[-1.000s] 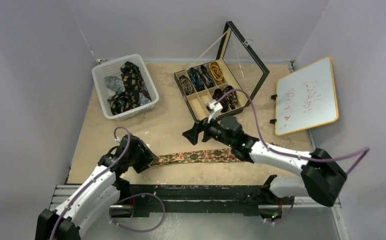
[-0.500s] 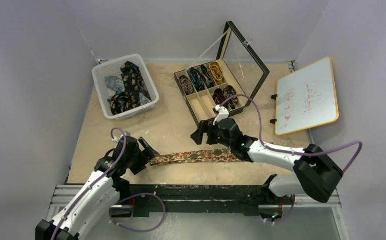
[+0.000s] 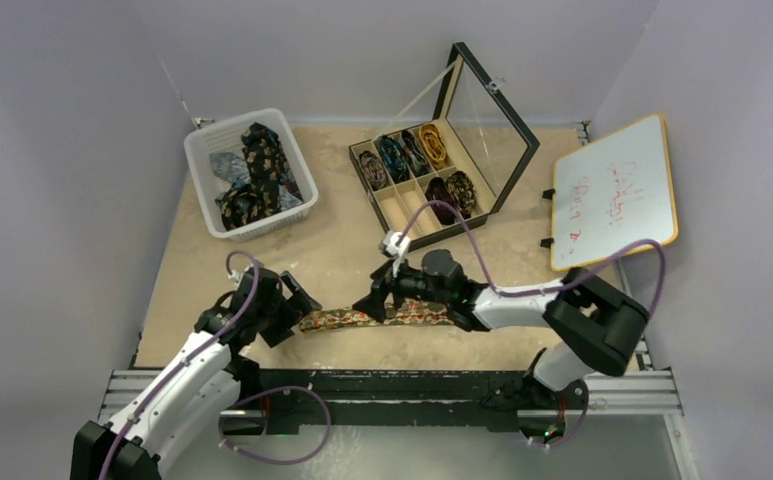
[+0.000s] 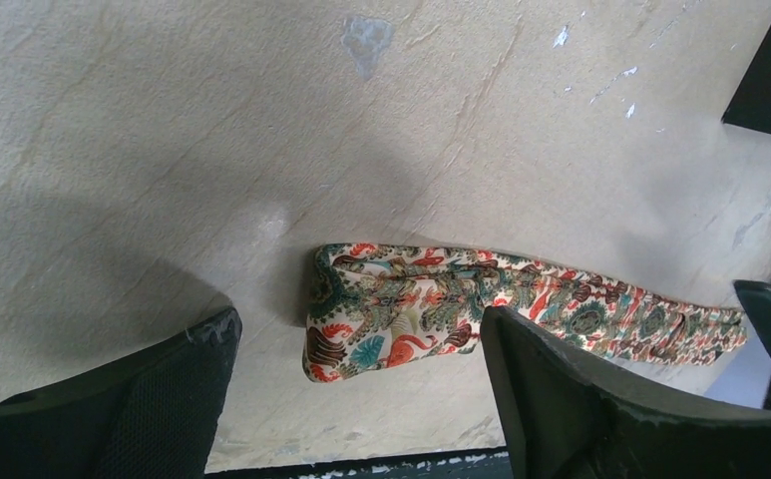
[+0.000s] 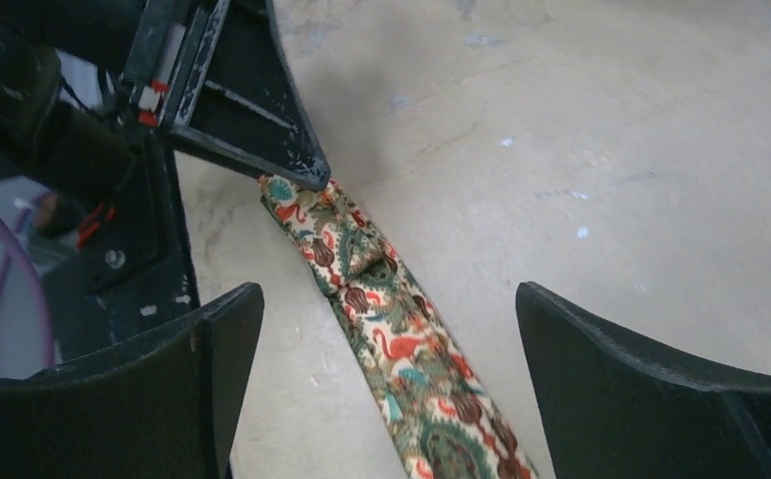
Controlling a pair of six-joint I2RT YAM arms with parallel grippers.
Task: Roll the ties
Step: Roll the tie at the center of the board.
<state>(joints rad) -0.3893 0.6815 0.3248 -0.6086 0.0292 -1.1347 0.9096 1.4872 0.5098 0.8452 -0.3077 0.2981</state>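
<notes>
One of the ties [image 3: 362,316], tan-orange with a floral and flamingo print, lies flat along the table's near edge. Its folded left end [image 4: 381,319] sits between the fingers of my left gripper [image 4: 359,329], which is open and not touching the fabric. In the overhead view the left gripper [image 3: 297,303] stands at that end. My right gripper [image 3: 372,300] hovers open over the strip a little to the right. In the right wrist view the tie [image 5: 401,349] runs between the right gripper's [image 5: 389,299] spread fingers, with the left gripper's finger [image 5: 261,130] just beyond.
A white basket [image 3: 230,123] at the back left holds several loose dark ties [image 3: 257,170]. A black compartment box [image 3: 442,230] with its glass lid [image 3: 497,120] raised holds coiled ties [image 3: 432,145]. A whiteboard [image 3: 612,190] leans at the right. A black rail [image 3: 392,385] runs along the near edge.
My left gripper has opened and let go of the tie's left end. My right gripper has moved left and down along the tie toward the left gripper.
</notes>
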